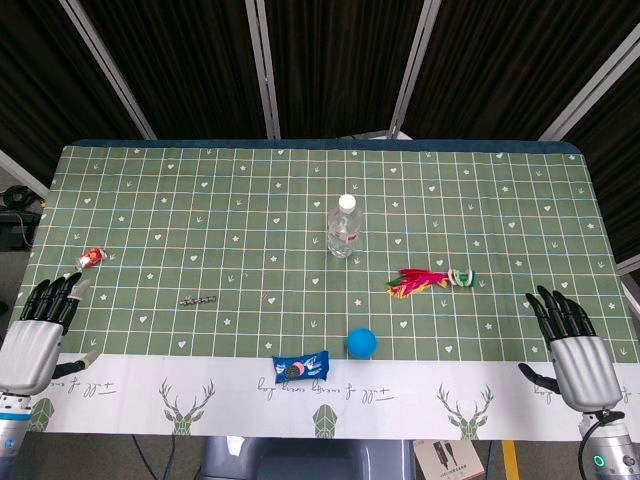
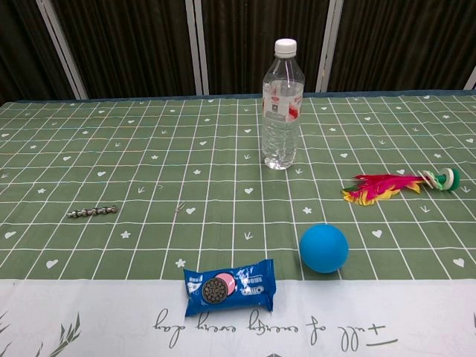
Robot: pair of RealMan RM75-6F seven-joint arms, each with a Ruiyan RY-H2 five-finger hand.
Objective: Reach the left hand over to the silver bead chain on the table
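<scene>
The silver bead chain (image 1: 198,299) lies stretched out on the green cloth left of centre; in the chest view the chain (image 2: 92,212) sits at the left. My left hand (image 1: 38,330) hovers at the table's left front corner, fingers apart and holding nothing, well to the left of the chain. At the right front corner my right hand (image 1: 572,345) is likewise spread and holding nothing. Neither hand shows in the chest view.
A clear water bottle (image 1: 342,225) stands mid-table. A blue ball (image 1: 361,343) and a blue cookie packet (image 1: 300,367) lie near the front. A feathered shuttlecock (image 1: 430,280) lies to the right. A small red-and-white wrapped item (image 1: 92,258) sits just beyond the left hand.
</scene>
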